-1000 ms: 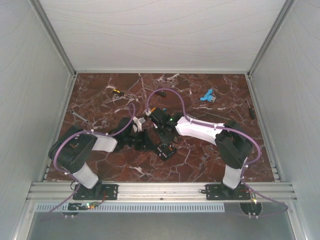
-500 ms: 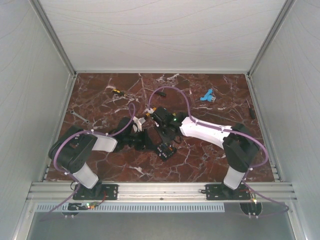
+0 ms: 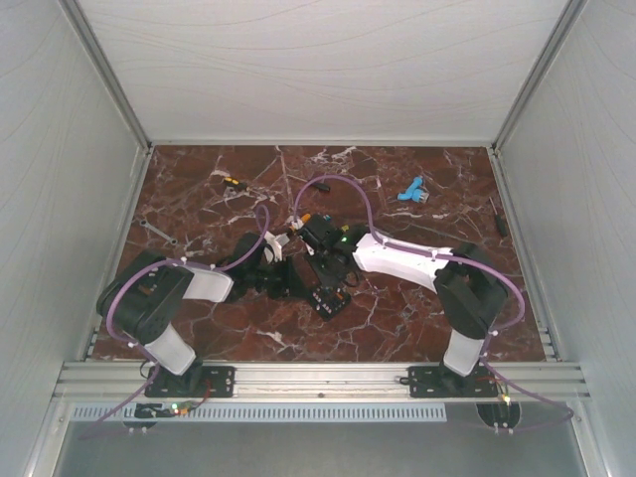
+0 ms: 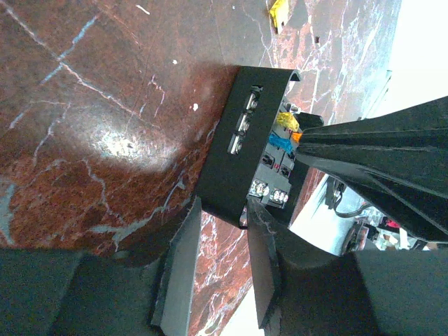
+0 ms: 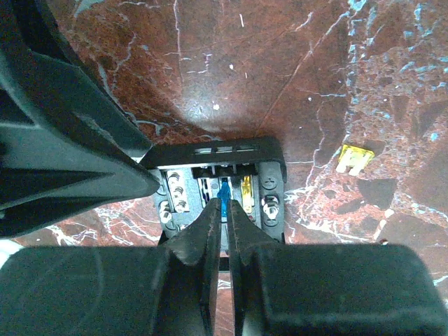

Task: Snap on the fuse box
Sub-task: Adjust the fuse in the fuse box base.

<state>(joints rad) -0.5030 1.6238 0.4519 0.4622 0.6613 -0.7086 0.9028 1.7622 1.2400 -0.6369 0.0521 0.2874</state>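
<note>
The fuse box (image 3: 327, 299) is a small black open box lying on the marble between both arms. In the left wrist view the fuse box (image 4: 234, 147) shows screws and yellow, blue and orange fuses; my left gripper (image 4: 224, 208) is shut on its near corner wall. Looking down from the right wrist, the fuse box (image 5: 210, 150) sits just under my right gripper (image 5: 224, 204). Its jaws stand almost together, with a blue fuse (image 5: 223, 190) pinched at the tips inside the box. A yellow fuse (image 5: 247, 192) sits in the slot beside it.
One loose yellow fuse (image 5: 355, 159) lies on the marble right of the box. Farther back are a blue part (image 3: 410, 191), a yellow-black tool (image 3: 231, 182), a grey wrench (image 3: 157, 232) and a dark tool (image 3: 500, 219) near the right wall.
The right forearm swung slightly right, then came back toward the box. Left arm and fuse box stayed put.
</note>
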